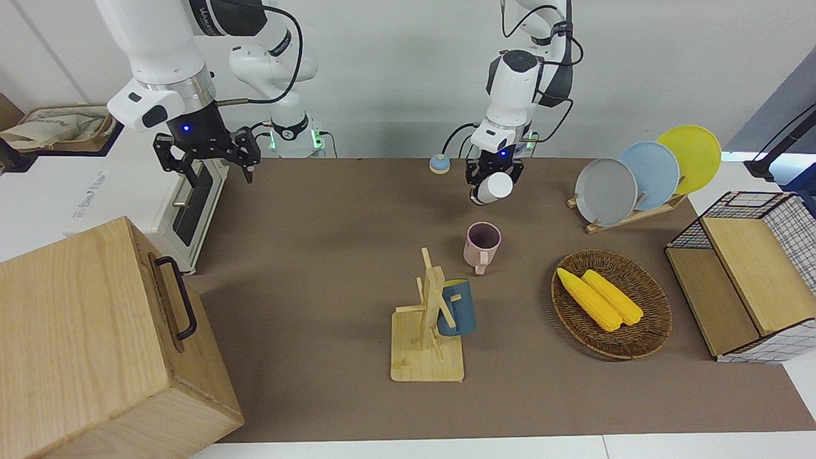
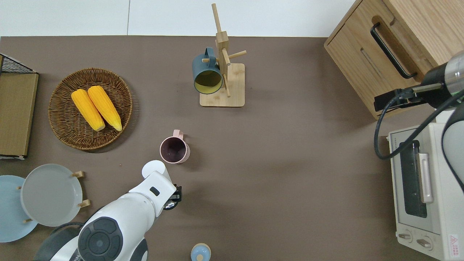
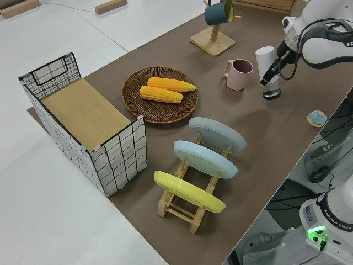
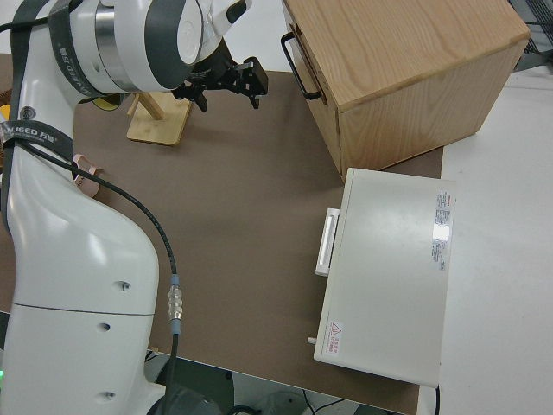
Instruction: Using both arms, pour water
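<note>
Distance between container and mouth is what the coming pour turns on. The left pincer [image 1: 492,185] is clamped on a white container [image 1: 495,189], which it carries tilted, its long axis leaning off upright with the closed white end angled toward the pink mug [image 1: 482,245]. In the overhead view the white container [image 2: 153,169] hangs just beside the mug [image 2: 174,150], on the side nearer the robots and a little toward the left arm's end of the table [image 1: 331,268]; it is close to the mug's rim but not yet over its mouth. The mug stands upright on the table, its handle pointing away from the robots, so nothing blocks the side the container comes in from. I judge the left arm needs only a short carry over the opening and then more tilt. No water can be seen either way.

Farther along, toward the other end of the table, the right pincer [image 1: 207,153] hangs with its fingers spread and nothing between them, well apart from the mug. The left arm is plainly the nearer; how the right one would join in I cannot tell.
</note>
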Tool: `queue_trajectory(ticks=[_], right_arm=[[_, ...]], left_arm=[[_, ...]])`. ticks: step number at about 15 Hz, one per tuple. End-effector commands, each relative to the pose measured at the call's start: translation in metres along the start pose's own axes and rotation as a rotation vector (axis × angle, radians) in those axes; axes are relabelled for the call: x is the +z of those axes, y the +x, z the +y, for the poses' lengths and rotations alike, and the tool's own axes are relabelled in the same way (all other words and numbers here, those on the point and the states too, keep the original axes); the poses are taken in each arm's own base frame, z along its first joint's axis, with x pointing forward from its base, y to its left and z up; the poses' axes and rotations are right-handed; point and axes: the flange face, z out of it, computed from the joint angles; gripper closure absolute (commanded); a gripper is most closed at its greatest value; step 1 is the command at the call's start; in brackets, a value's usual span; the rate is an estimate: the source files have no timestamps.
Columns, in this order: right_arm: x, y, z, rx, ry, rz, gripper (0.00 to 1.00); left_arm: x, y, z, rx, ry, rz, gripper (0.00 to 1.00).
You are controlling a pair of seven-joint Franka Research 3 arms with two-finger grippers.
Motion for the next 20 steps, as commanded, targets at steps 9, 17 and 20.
queue_trajectory(ticks=[9,17,20], right_arm=[[-0.002,-0.008,0.008,-0.02,0.01,-0.005,0.013],[-0.002,-0.008,0.008,-0.02,0.01,-0.003,0.013],[-0.002,-0.008,0.008,-0.02,0.01,-0.005,0.013]], left_arm=[[-0.003,0.038,0.012,0.005,0.0,-0.069,1.0],[0.007,0.06,0.019,0.001,0.035,-0.175,1.0],[0.007,0.069,0.019,0.005,0.045,-0.196,1.0]])
